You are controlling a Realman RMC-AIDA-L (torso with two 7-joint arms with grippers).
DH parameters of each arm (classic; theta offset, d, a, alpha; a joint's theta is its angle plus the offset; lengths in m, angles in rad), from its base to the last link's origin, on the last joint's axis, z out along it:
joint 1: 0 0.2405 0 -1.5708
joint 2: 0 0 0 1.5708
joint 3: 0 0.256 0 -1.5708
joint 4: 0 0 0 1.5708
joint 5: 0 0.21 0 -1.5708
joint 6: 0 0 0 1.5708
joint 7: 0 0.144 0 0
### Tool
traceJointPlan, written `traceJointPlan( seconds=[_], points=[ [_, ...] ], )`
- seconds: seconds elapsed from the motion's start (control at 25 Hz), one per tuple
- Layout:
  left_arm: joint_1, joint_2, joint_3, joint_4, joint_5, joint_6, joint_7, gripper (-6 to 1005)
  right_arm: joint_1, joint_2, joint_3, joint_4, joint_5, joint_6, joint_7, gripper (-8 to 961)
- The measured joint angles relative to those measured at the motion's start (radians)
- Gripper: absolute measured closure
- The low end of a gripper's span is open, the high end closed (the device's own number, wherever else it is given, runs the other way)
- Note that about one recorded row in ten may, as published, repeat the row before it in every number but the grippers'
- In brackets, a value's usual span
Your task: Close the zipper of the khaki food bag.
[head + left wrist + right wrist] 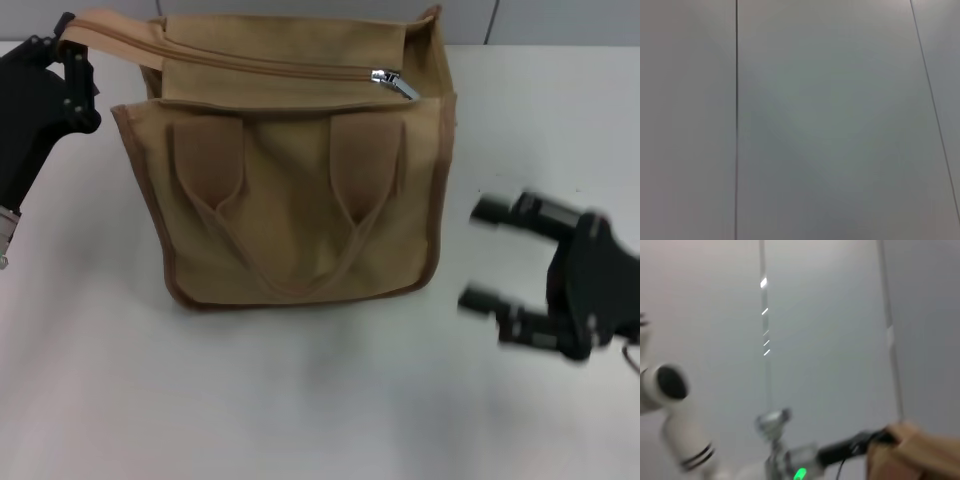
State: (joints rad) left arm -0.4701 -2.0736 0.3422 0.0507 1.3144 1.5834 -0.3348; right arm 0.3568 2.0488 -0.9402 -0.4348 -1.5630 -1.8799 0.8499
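Note:
The khaki food bag (pixel 290 200) stands upright mid-table in the head view, with its two handles hanging down its front. The zipper (pixel 250 60) runs across its top panel, and the silver pull tab (pixel 393 82) sits near the right end. My left gripper (pixel 72 52) is at the bag's top left corner, shut on the fabric end of the zipper strip. My right gripper (pixel 475 255) is open and empty, to the right of the bag and apart from it, fingers pointing toward it. A khaki corner of the bag (pixel 912 452) shows in the right wrist view.
The white table (pixel 300 400) spreads in front of and to the right of the bag. A panelled grey wall (pixel 840 120) fills the left wrist view. The right wrist view shows a white robot part (pixel 670 405) and my left wrist and gripper.

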Motion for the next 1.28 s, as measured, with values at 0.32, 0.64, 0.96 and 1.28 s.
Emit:
traceJointPlan(
  seconds=[0.32, 0.64, 0.96, 1.28],
  points=[
    [0.001, 0.005, 0.006, 0.017, 0.030, -0.024, -0.114, 868, 0.009, 0.003, -0.002, 0.001, -0.089, 0.087, -0.002, 191],
    [0.049, 0.012, 0.140, 0.171, 0.036, -0.064, -0.404, 844, 0.024, 0.004, 0.000, 0.004, -0.091, 0.104, -0.002, 191],
    [0.173, 0.110, 0.346, 0.388, 0.037, 0.016, -0.846, 685, 0.040, 0.006, -0.003, 0.008, -0.092, 0.141, 0.008, 191],
    [0.195, 0.157, 0.349, 0.401, 0.086, 0.269, -0.964, 279, 0.052, 0.013, -0.007, 0.008, -0.092, 0.155, 0.009, 191]
  ],
)
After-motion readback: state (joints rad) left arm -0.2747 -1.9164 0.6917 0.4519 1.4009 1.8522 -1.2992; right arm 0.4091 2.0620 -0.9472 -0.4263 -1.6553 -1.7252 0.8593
